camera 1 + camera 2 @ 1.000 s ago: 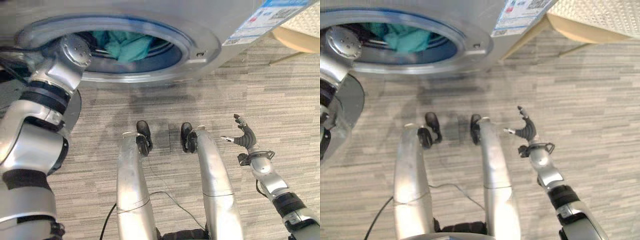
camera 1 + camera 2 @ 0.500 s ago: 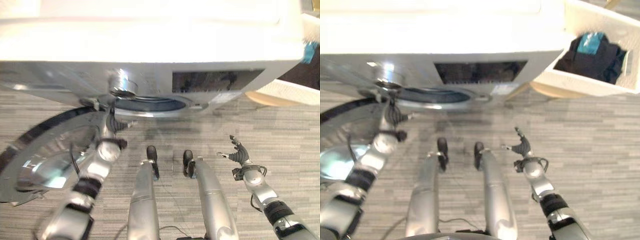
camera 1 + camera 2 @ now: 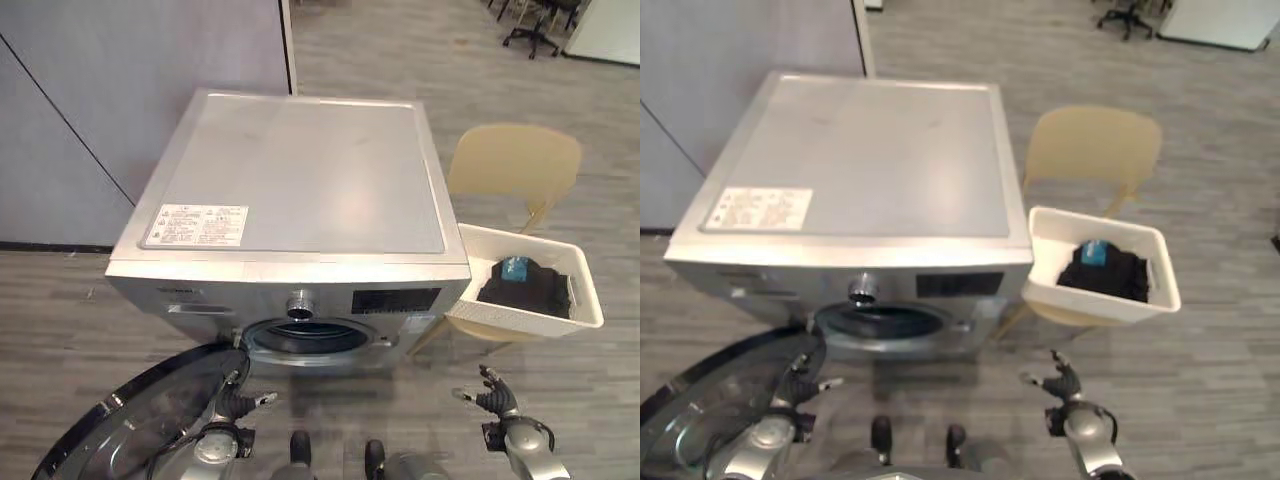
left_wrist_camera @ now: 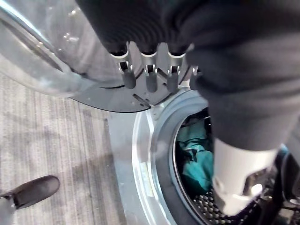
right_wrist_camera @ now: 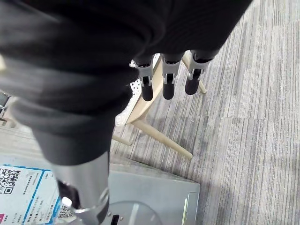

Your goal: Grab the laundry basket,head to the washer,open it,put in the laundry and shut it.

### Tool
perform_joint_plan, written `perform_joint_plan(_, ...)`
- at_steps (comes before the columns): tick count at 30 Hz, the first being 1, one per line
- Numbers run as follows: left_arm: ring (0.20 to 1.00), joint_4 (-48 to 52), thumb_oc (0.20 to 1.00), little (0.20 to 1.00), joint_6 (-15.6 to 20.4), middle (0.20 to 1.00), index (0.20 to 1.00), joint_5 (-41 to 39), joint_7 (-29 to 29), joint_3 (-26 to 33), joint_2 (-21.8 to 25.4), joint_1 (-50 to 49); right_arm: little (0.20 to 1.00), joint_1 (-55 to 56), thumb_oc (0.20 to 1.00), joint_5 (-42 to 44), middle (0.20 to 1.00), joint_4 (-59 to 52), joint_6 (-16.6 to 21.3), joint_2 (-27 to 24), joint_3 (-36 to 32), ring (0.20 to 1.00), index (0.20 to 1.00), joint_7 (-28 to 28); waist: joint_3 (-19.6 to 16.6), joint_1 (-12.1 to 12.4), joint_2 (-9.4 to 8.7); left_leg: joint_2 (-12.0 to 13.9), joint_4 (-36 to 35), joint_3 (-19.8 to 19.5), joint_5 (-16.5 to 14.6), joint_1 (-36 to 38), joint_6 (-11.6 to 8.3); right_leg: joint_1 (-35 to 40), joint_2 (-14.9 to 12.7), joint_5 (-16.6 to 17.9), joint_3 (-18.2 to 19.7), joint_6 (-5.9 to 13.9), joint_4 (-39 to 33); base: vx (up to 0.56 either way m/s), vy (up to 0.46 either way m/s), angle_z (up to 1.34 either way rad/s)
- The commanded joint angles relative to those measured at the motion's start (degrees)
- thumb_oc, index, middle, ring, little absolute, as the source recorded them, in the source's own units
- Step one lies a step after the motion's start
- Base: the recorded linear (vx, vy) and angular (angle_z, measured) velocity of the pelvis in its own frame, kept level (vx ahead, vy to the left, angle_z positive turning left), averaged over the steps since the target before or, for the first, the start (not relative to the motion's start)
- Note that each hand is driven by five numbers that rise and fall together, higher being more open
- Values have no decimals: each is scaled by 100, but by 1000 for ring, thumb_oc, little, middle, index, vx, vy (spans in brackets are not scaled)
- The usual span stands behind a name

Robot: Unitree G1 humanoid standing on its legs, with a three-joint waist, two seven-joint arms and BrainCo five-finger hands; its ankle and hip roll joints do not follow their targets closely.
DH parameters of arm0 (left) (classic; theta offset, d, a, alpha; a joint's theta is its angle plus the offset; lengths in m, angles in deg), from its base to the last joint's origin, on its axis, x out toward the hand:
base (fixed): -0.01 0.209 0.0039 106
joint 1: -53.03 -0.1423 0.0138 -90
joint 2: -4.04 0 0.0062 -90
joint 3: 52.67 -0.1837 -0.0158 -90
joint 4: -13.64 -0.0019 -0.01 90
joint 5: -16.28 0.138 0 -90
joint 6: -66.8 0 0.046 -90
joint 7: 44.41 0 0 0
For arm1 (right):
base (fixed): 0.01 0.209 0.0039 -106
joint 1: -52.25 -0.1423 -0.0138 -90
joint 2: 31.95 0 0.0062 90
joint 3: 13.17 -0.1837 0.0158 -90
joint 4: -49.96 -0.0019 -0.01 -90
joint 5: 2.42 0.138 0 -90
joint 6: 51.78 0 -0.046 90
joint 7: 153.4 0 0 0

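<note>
We see the laundry basket (image 3: 528, 293) on a chair (image 3: 512, 165) right of the washer (image 3: 300, 200), door (image 3: 140, 410) hanging left.
</note>
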Motion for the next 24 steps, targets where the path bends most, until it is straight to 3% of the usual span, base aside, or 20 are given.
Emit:
perform_joint_plan(1,1000,-9,1000,1000,103,1000,1000,379,-135,-96,36,330,1000,-188,1000,187,1000,-39,181,-186,-169,1000,1000,67,8,-7,77,-375,92,-592,-490,166,92,367,-114,980,249,580,-1383,120,99,-69)
perform_joint_plan(8,1000,33,1000,1000,106,1000,1000,624,-230,-413,16,437,1000,-147,1000,319,1000,-6,123,-70,-173,1000,1000,62,18,-91,211,-372,0,49,-576,379,208,189,-9,1125,839,733,-1216,-6,111,-81)
perform_joint_plan(9,1000,85,1000,1000,130,1000,1000,640,-176,-532,1,557,1000,-231,1000,292,1000,-9,87,-21,-117,1000,1000,20,128,-53,278,-280,-26,656,-631,401,228,-95,-16,1251,802,887,-1080,-90,44,-140)
perform_joint_plan(10,1000,84,1000,1000,130,1000,1000,640,-176,-531,4,560,1000,-233,1000,292,1000,-9,86,-18,-117,1000,1000,20,113,-42,269,-282,-32,669,-614,381,225,-119,-17,1266,816,885,-1084,-114,40,-186)
perform_joint_plan(11,1000,120,1000,1000,130,1000,1000,629,-162,-567,-2,592,1000,-265,1000,287,1000,-20,80,2,-109,1000,1000,6,142,-1,307,-219,-52,874,-606,383,211,-244,-119,1279,471,904,-1030,-46,-24,-207)
perform_joint_plan(12,1000,141,1000,1000,130,1000,1000,631,-154,-611,-12,624,1000,-267,1000,278,1000,-42,68,39,-112,1000,1000,-30,149,36,355,-130,-95,1061,-595,397,184,-320,-295,1230,-124,872,-987,-40,-21,-206)
perform_joint_plan(13,1000,141,1000,1000,130,1000,1000,631,-154,-611,-12,624,1000,-267,1000,278,1000,-42,67,39,-112,1000,1000,-30,145,36,354,-130,-95,1061,-594,393,184,-324,-296,1230,-124,872,-986,9,-65,-154)
perform_joint_plan(14,1000,195,1000,1000,118,1000,1000,648,-173,-638,-15,644,1000,-283,1000,214,1000,-126,71,78,-78,1000,1000,-54,173,114,434,44,-100,1465,-607,499,122,-332,-663,1086,-1403,805,-886,136,-87,-133)
perform_joint_plan(15,1000,145,1000,1000,99,1000,1000,676,-202,-634,-25,632,1000,-247,1000,164,1000,-182,70,111,-40,1000,1000,-55,162,147,495,198,-99,1816,-751,686,49,-206,-930,871,-2263,803,-737,137,-87,-152)
perform_joint_plan(19,1000,67,1000,1000,85,1000,1000,714,-209,-631,-49,588,1000,-162,1000,144,1000,-267,40,110,-7,1000,1000,-35,150,98,471,222,-40,2100,-825,799,63,-258,-1014,860,-2336,796,-566,117,-71,-143)
perform_joint_plan(20,1000,-23,1000,1000,83,1000,1000,700,-207,-633,-103,569,1000,-86,1000,131,1000,-403,21,68,11,1000,1000,-6,179,5,485,281,161,2264,-993,908,68,-388,-1040,815,-2219,782,-402,176,-178,-69)
perform_joint_plan(23,1000,-59,1000,1000,87,1000,1000,666,-190,-684,-212,604,1000,83,1000,219,1000,-572,29,-15,-27,1000,1000,-29,261,-85,536,651,1145,2298,-1076,737,-42,-290,-835,688,-1994,637,-550,176,-276,-73)
perform_joint_plan(24,1000,-80,1000,1000,98,1000,1000,604,-204,-695,-270,623,1000,113,1000,219,1000,-561,37,-63,-24,1000,1000,-58,313,-66,531,785,1538,2214,-927,579,-82,-187,-763,647,-1941,567,-615,65,-178,-26)
